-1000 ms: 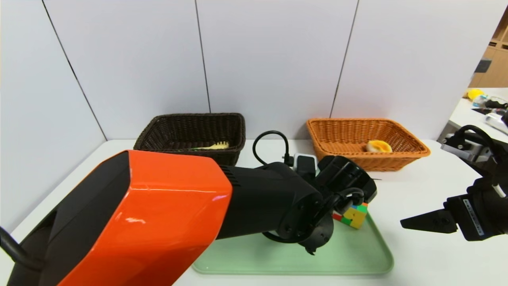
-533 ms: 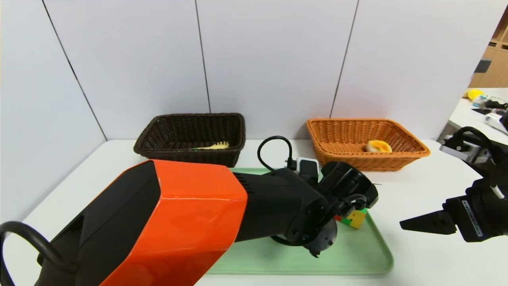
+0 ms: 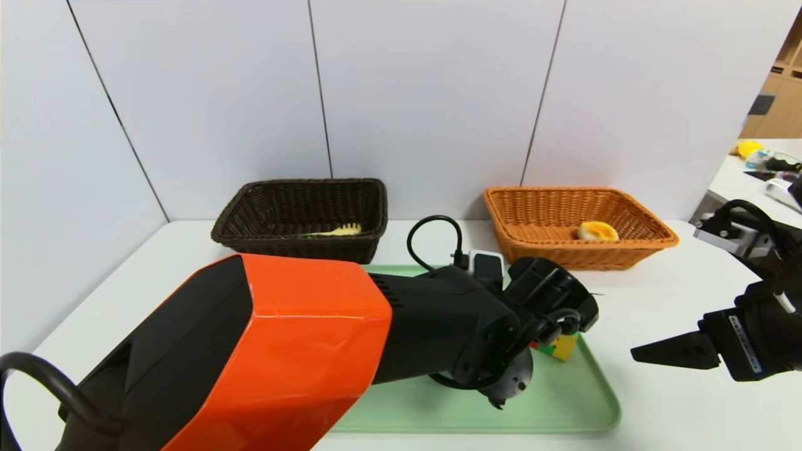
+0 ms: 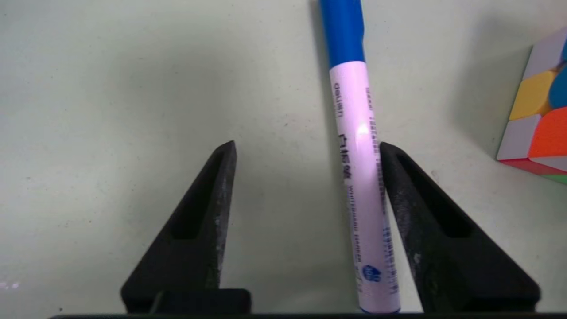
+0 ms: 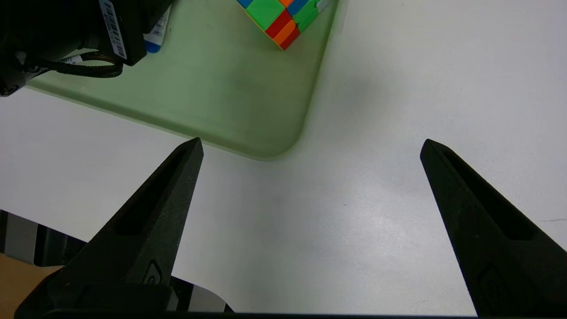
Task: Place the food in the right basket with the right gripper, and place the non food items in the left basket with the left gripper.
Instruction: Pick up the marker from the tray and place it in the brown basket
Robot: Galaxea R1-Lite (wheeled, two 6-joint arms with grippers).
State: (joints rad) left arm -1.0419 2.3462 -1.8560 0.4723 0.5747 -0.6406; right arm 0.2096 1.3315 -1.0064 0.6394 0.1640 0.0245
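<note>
Marker [image 4: 361, 177] between left claw [image 4: 305, 150] fingers, against one.

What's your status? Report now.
Left gripper straddling marker on tray, not clamped. Right gripper open, parked over table. Cube beside marker, clear.

A pale green tray [image 3: 564, 407] with rounded corners lay on a white table [image 3: 677, 401], near its front edge. Behind the table stood a wall of light grey panels [image 3: 426, 94] with dark seams. Far off at the right, another white table [image 3: 739, 175] held assorted small items beside wooden shelving [image 3: 783, 94].
</note>
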